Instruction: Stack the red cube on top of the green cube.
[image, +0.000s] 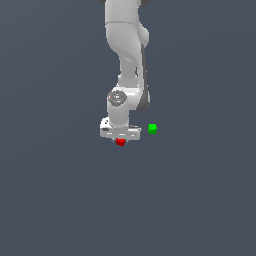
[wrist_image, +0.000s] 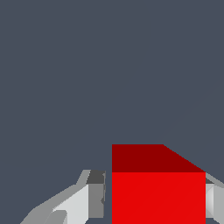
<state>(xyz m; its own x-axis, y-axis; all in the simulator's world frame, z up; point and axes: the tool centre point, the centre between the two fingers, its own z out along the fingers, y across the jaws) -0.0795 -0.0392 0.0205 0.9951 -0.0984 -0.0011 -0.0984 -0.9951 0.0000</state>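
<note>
**One cube between the fingers, grip not yet proven**

One small red cube (image: 120, 142) sits right under the white gripper (image: 120, 138) in the exterior view, and the wrist view shows it lodged between the two fingers (wrist_image: 89, 199). The jaws bracket it on both sides: one pad looks flush against the cube's face, while a thin dark sliver shows between the other pad and the cube. So I cannot tell whether they are truly clamped or only closing in.

The green cube (image: 152, 128) waits near by on the exterior view's right, apart from the gripper, with nothing on it.

Here is the danger. If that sliver is a real gap and the arm rises now, the red cube stays behind or tips out. If one pad lands first, it may shove the cube sideways and leave an off-centre hold, and then the release over the green cube goes crooked. The target is as tiny as the load, so a slightly offset placement could let the red cube slide off or knock the green one away.
</note>
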